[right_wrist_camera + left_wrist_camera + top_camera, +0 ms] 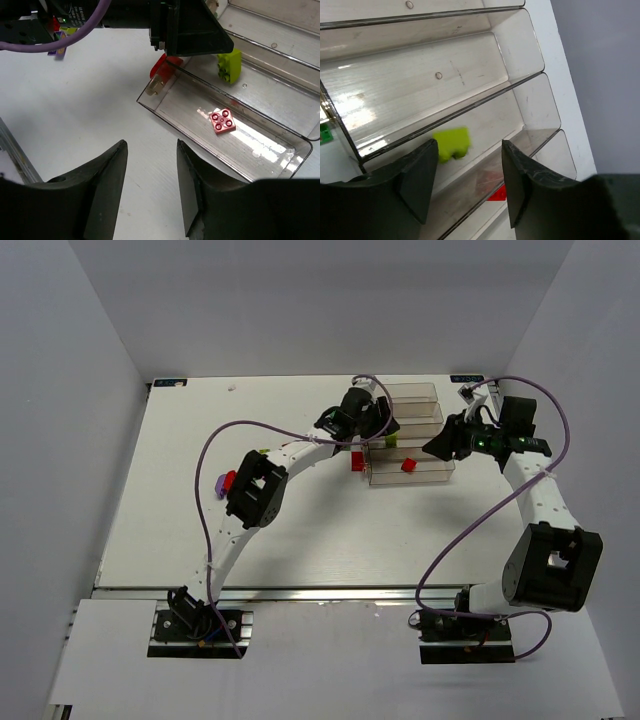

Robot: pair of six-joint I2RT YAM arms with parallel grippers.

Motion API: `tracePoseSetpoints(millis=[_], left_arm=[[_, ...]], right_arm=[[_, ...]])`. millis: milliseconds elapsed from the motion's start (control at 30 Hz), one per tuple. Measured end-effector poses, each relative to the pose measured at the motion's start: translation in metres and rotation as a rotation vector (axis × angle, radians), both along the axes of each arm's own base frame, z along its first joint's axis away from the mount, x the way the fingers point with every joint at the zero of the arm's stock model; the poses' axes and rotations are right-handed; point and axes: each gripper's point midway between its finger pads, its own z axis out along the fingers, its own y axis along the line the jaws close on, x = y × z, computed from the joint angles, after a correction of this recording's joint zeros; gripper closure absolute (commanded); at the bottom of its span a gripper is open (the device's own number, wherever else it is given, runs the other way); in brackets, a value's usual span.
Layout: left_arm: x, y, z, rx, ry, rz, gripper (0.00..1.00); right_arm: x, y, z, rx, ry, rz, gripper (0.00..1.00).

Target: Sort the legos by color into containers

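The block of clear containers (425, 410) stands at the back right of the table. My left gripper (383, 425) hovers open and empty over its left end. In the left wrist view a yellow-green lego (451, 144), blurred, lies in a bin (530, 50) just beyond the open gripper (470, 172). My right gripper (433, 449) is open and empty over the bare table (75, 110) beside the nearest bin (280, 160). The right gripper (150, 150) sees a red lego (222, 121) in that bin and the yellow-green lego (229, 65) in the bin behind it.
A red lego (357, 462) lies on the table at the bins' left end. A purple lego (218, 482) and a red one (229, 479) lie by the left arm's elbow, with a yellow-green one (262, 452) nearby. White walls enclose the table.
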Motion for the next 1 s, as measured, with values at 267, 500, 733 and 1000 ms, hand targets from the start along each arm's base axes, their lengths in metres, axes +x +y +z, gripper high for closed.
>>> tracePoseSetpoints(millis=[267,500,733,1000], left_arm=[[-0.013,0.006,0.02,-0.002,-0.014,-0.006,0.25],[-0.059,0.078,0.094,0.061,-0.099,0.106,0.39],[-0.132,0.197,0.145,0.055,-0.161,0.304,0.9],[-0.206,0.33,0.095,0.108,-0.038,0.608,0.66]], right_arm=[[-0.01,0.012,-0.004,0.019,-0.018,0.142,0.4],[-0.033,0.049,-0.005,-0.075,-0.14,0.421,0.41],[-0.07,0.125,-0.02,-0.218,-0.235,0.71,0.44],[-0.054,0.21,-0.036,-0.299,-0.096,0.646,0.46]])
